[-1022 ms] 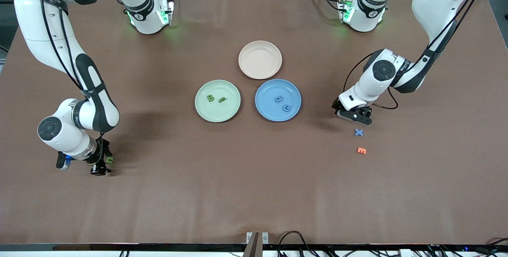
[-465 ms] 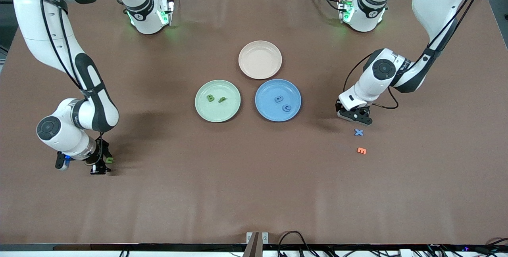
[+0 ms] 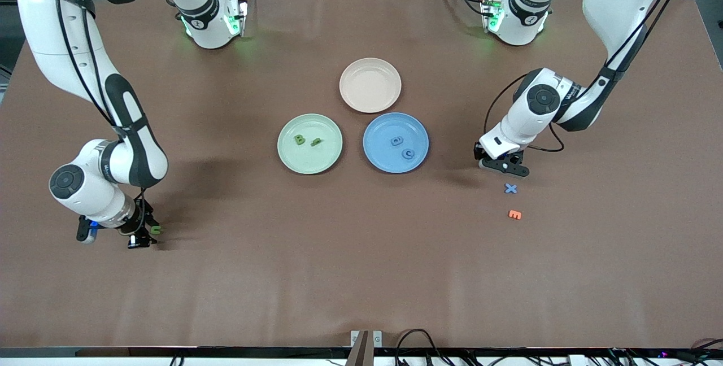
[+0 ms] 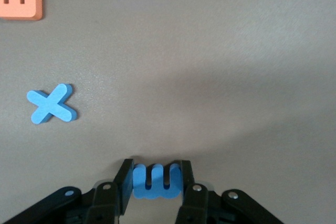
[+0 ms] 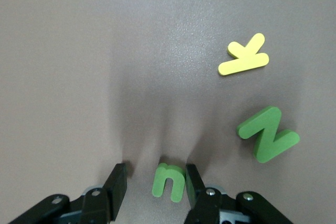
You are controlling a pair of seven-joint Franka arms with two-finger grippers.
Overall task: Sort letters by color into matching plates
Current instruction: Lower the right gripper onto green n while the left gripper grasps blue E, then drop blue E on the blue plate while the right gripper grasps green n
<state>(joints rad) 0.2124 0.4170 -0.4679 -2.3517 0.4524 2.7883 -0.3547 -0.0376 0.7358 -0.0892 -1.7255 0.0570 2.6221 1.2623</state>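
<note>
My left pincer (image 4: 156, 184) has just shut on the blue m (image 4: 155, 180) (blue plate (image 3: 374, 154) next), while my right pincer (image 5: 155, 182) narrows, still open, around the green U (image 5: 169, 181).

The left gripper (image 4: 155, 184) is low at the table, its two fingers (image 4: 124, 182) clamped flat against either side of a small piece. The right gripper (image 5: 155, 184) is low too — jaws partly apart, one finger (image 5: 193, 182) touching a piece, the other clear of it.
</note>
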